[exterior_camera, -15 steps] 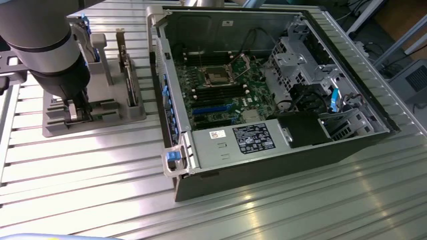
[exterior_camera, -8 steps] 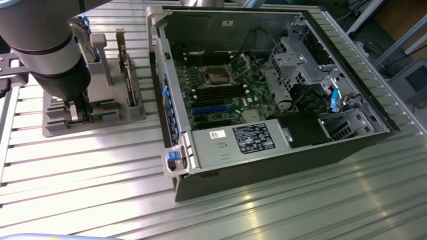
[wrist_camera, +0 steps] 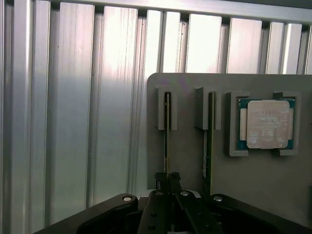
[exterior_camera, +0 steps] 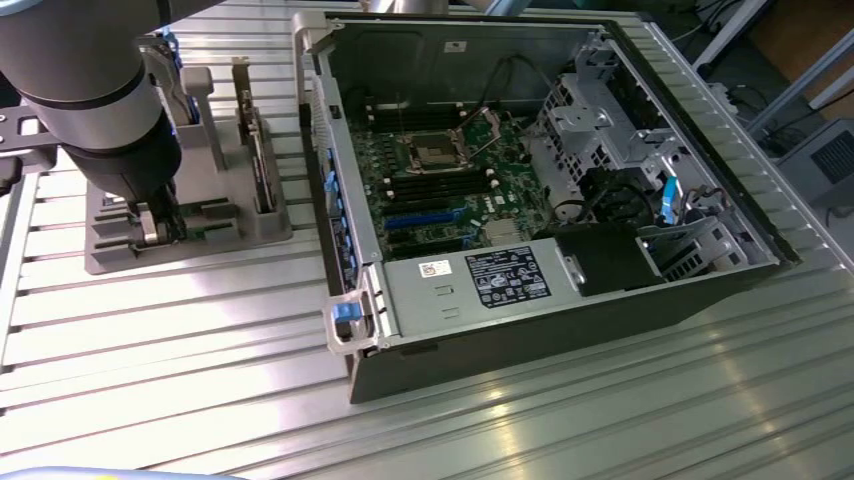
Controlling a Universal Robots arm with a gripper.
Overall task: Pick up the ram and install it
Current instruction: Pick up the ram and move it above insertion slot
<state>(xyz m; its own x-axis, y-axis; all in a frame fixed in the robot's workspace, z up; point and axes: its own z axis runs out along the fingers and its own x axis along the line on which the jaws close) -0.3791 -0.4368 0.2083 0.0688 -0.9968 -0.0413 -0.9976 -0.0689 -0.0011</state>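
The end effector [wrist_camera: 167, 179] is seen lowered onto the grey fixture [wrist_camera: 253, 180], with its two fingers [wrist_camera: 160, 177] drawn close together on either face of the ram [wrist_camera: 168, 126]. The stick appears to be clamped between them, though firm pressure cannot be confirmed. The ram is held edge-up in a narrow slot of the fixture, so that its thin upper edge is offered to a pinch from above. It is judged not yet lifted, since its far end is seated between the slot's raised cheeks.

Just beside it, a second stick [wrist_camera: 208, 131] with a green edge is stood in a parallel slot. The two are kept apart, presumably so that the fingers can pass down between them. Further along the same fixture, a processor chip [wrist_camera: 265, 124] is laid flat in a cornered pocket.

In the exterior view, the end effector [exterior_camera: 154, 228] is found at the near end of the fixture [exterior_camera: 187, 252], where a taller expansion card [exterior_camera: 254, 130] is also stood upright. The fixture is set on the ribbed metal counter [exterior_camera: 534, 420], near the open computer case [exterior_camera: 350, 300] towards the exterior view's right. The case is laid on its side with the motherboard [exterior_camera: 447, 165] exposed upward. The dark memory slots [exterior_camera: 430, 185] are seen unfilled, so installation is judged not yet begun.
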